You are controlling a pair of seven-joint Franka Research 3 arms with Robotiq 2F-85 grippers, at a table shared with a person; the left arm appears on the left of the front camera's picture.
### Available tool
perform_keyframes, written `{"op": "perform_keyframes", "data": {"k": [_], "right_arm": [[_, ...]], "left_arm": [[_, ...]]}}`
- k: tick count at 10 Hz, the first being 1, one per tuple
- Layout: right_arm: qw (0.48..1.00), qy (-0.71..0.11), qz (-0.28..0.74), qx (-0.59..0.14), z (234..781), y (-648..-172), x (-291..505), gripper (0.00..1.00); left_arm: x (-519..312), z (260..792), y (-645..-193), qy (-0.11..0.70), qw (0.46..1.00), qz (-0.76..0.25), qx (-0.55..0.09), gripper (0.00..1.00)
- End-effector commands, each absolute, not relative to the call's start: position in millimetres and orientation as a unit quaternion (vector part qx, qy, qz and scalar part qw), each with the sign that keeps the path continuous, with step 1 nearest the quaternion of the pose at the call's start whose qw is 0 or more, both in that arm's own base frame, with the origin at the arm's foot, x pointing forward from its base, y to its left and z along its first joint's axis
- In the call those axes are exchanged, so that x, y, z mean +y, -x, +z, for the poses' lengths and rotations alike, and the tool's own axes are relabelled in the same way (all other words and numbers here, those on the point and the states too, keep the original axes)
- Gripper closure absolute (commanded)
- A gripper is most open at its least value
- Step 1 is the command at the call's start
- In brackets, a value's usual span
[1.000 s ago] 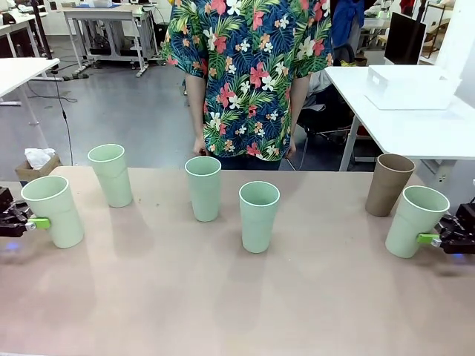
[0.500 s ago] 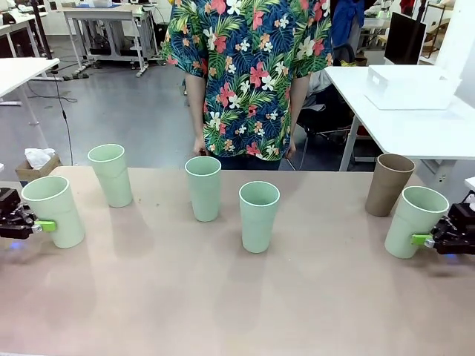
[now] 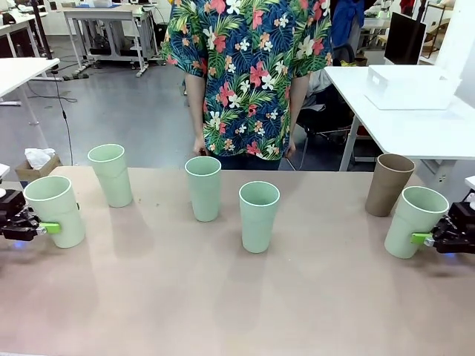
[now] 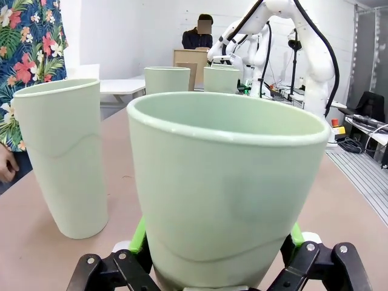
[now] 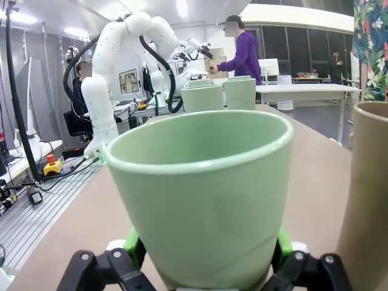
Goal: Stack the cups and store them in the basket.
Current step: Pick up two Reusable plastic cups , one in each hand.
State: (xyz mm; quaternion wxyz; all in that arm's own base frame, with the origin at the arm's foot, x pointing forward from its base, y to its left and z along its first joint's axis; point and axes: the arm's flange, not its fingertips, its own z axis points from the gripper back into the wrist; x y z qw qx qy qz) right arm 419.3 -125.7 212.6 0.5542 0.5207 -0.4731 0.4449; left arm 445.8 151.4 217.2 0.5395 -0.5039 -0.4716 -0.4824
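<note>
At the table's left edge my left gripper (image 3: 43,227) is shut on the lower part of a mint green cup (image 3: 53,210); in the left wrist view its green pads (image 4: 139,235) clamp both sides of that cup (image 4: 224,182). My right gripper (image 3: 429,238) is shut on a tilted mint cup (image 3: 415,221) at the right edge, which looms close in the right wrist view (image 5: 200,188). A brown cup (image 3: 389,184) stands just behind it. Three more mint cups (image 3: 110,174) (image 3: 203,188) (image 3: 259,216) stand upright across the middle. The white basket (image 3: 412,87) sits on a separate table at the far right.
A person in a flowered shirt (image 3: 249,74) stands at the far side, hands down by the table edge. The near half of the brown tabletop (image 3: 237,304) has free room. The mint cup (image 4: 60,157) beside my left one stands close.
The left gripper and its cup have shifted slightly to the right. The right gripper and its cup moved a little to the left. The other cups have not moved.
</note>
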Motion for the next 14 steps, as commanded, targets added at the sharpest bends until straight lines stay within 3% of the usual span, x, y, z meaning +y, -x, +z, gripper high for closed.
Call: {"op": "perform_keyframes", "data": {"k": [1,6,11,12,13,14], "right_arm": [[0.561,-0.515,0.433,-0.482,219.4,-419.4,-116.2,0.0],[0.561,-0.516,0.432,-0.482,221.0,-419.6,-115.3,0.0],[0.563,-0.519,0.424,-0.483,221.6,-420.9,-117.4,0.52],[0.558,-0.523,0.428,-0.481,222.2,-420.2,-117.6,0.59],[0.555,-0.52,0.441,-0.477,214.2,-420.3,-125.3,0.59],[0.555,-0.52,0.441,-0.477,214.2,-420.3,-125.3,0.59]], "left_arm": [[147.7,201.1,-429.7,0.497,0.52,-0.499,-0.483,0.0],[151.5,208.3,-427.6,0.505,0.509,-0.486,-0.499,0.0],[151.9,207.9,-427.5,0.507,0.514,-0.483,-0.495,0.52],[152.1,208.9,-426.7,0.508,0.513,-0.477,-0.501,0.58],[152.6,210.4,-425.9,0.52,0.514,-0.467,-0.496,0.71],[153.5,219.1,-441.6,0.516,0.529,-0.472,-0.48,0.71]]}}
